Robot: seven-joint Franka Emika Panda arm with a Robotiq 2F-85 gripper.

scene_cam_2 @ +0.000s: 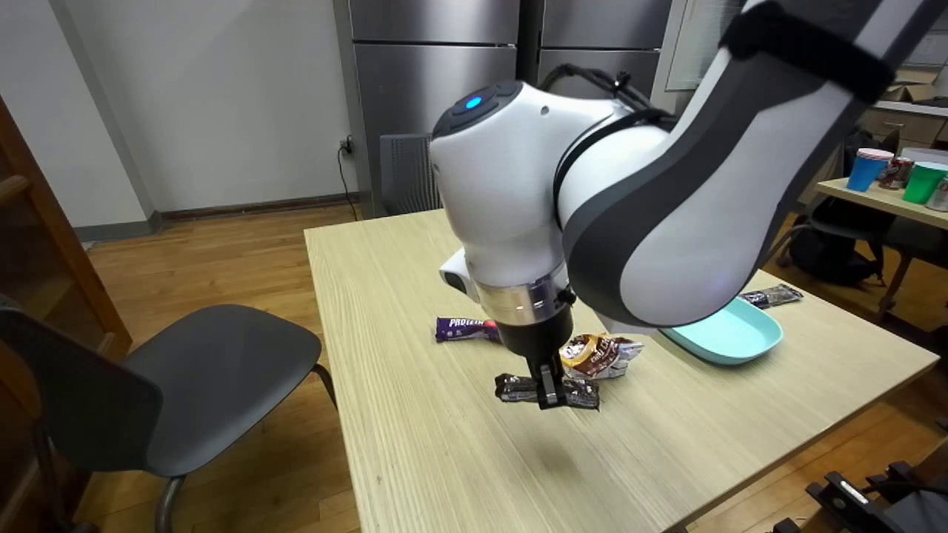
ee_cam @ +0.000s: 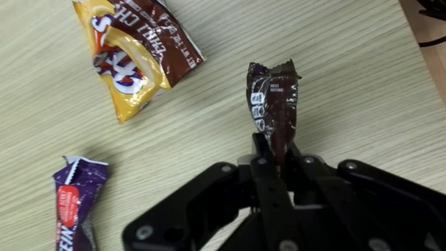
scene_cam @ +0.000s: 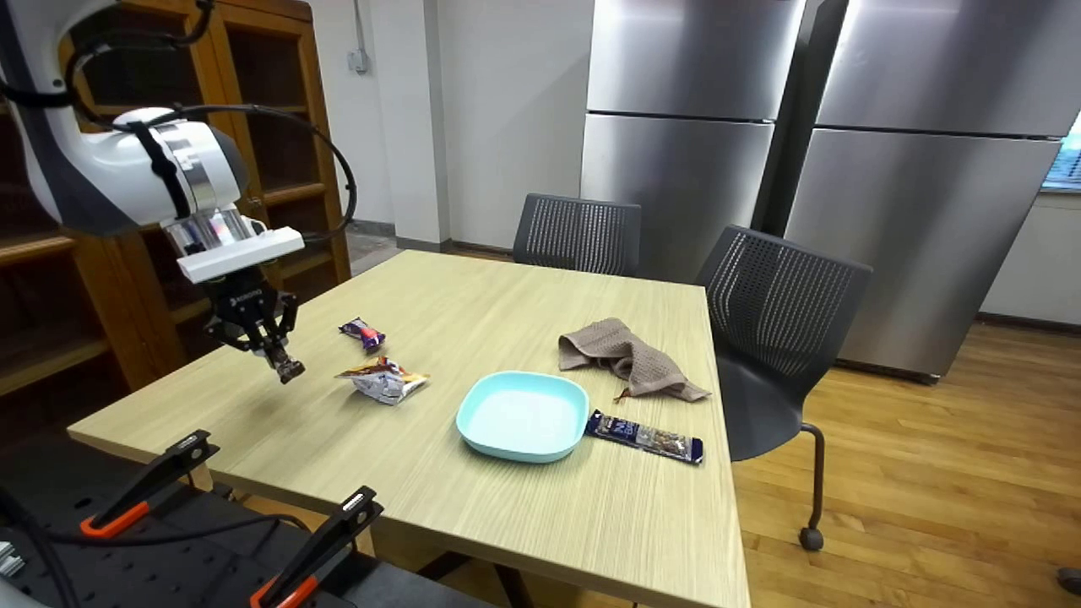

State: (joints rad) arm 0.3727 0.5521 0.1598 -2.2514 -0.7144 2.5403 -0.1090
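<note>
And the fingers [ee_cam: 261, 151] have the brown-wrapped bar [ee_cam: 278, 104] pinched around its middle, one crimped end poking out towards the top of the wrist view! In both exterior views it hangs over the bench [scene_cam: 490, 308], a soft shadow [scene_cam_2: 555, 453] below; it looks clear of the surface, though the gap is hard to judge from here. The white arm [scene_cam_2: 685, 244] angles down from above, a blue light [scene_cam_2: 473, 103] glowing on it. Close by sits the crumpled snack bag [ee_cam: 139, 52], yellow and brown on one side, silver on the other. Near that bag, there's the purple protein bar [ee_cam: 78, 202], lying on the bench. Over to an exterior view: the turquoise plate [scene_cam: 524, 418], a dark blue packet [scene_cam: 646, 437] right by its edge, and a rumpled brown cloth [scene_cam: 629, 359] near both. Two dark chairs [scene_cam: 785, 312] stand at the bench, two steel refrigerators [scene_cam: 680, 169] behind them.
</note>
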